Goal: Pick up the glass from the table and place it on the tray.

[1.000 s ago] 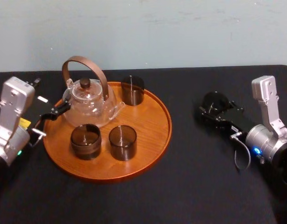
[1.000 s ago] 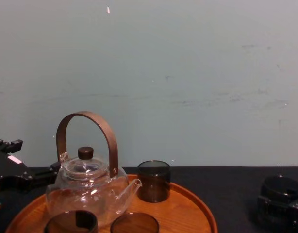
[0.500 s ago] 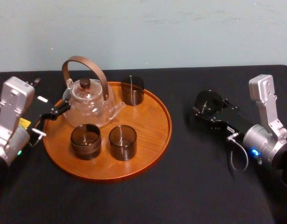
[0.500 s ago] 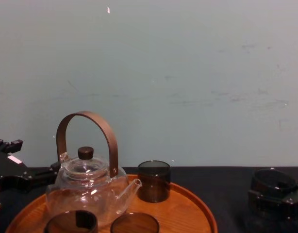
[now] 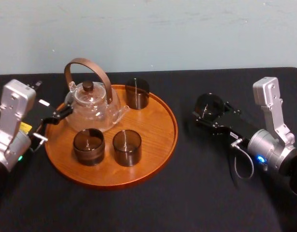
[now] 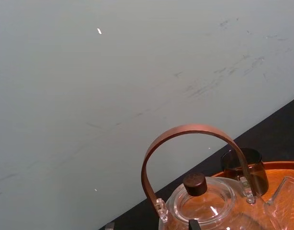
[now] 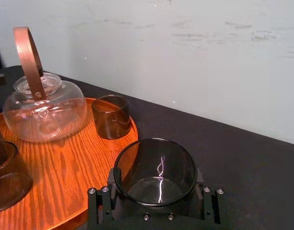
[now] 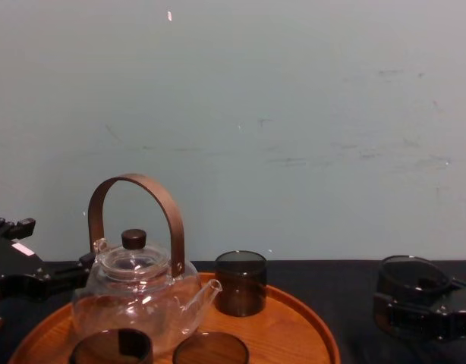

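A dark smoky glass (image 5: 208, 105) sits between the fingers of my right gripper (image 5: 207, 115), which is shut on it to the right of the tray (image 5: 153, 130). In the right wrist view the glass (image 7: 155, 170) is upright, gripped at its base, with the tray's rim (image 7: 130, 139) to the left of it. From the chest the glass (image 8: 411, 277) appears slightly above the black table (image 5: 187, 193). My left gripper (image 5: 59, 115) rests parked at the tray's left edge beside the teapot.
On the tray stand a glass teapot (image 5: 93, 100) with a brown arched handle and three dark glasses (image 5: 137, 93) (image 5: 88, 145) (image 5: 126, 146). The tray's right half holds two of the glasses. A pale wall runs behind the table.
My right gripper has carried the glass leftward toward the tray and raised it a little. The left arm and everything on the tray have stayed still.
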Robot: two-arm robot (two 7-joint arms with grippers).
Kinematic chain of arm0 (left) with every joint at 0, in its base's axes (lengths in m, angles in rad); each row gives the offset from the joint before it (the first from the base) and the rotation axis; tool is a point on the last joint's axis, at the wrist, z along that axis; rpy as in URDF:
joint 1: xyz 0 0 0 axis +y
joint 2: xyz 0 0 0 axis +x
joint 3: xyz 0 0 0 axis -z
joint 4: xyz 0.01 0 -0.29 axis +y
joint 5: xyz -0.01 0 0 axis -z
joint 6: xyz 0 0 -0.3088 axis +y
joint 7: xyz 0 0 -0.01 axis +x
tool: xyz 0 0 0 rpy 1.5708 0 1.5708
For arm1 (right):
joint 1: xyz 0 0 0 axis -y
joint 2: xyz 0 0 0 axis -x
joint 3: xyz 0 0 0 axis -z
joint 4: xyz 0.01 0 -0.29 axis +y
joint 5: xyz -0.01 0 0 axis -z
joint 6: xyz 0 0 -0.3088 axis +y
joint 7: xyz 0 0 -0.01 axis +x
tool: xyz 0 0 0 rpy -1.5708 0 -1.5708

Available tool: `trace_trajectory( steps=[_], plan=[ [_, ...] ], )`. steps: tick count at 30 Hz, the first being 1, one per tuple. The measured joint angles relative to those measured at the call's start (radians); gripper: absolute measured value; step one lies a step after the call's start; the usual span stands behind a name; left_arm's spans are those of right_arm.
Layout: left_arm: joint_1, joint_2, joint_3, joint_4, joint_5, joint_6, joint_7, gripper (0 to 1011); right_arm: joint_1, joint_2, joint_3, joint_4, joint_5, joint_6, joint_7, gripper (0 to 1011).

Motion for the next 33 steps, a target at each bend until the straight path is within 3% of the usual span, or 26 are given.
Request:
trace_trajectory(
  steps=[26, 33],
  plan=[
    [0.000, 0.000, 0.000, 0.000, 0.000, 0.000, 0.000, 1001, 0.003, 0.021, -0.028, -0.040, 0.005, -0.007, 0.001, 907],
    [0.000, 0.000, 0.000, 0.000, 0.000, 0.000, 0.000, 1001, 0.020, 0.012, -0.053, -0.047, -0.012, 0.000, 0.000, 907]
  ],
)
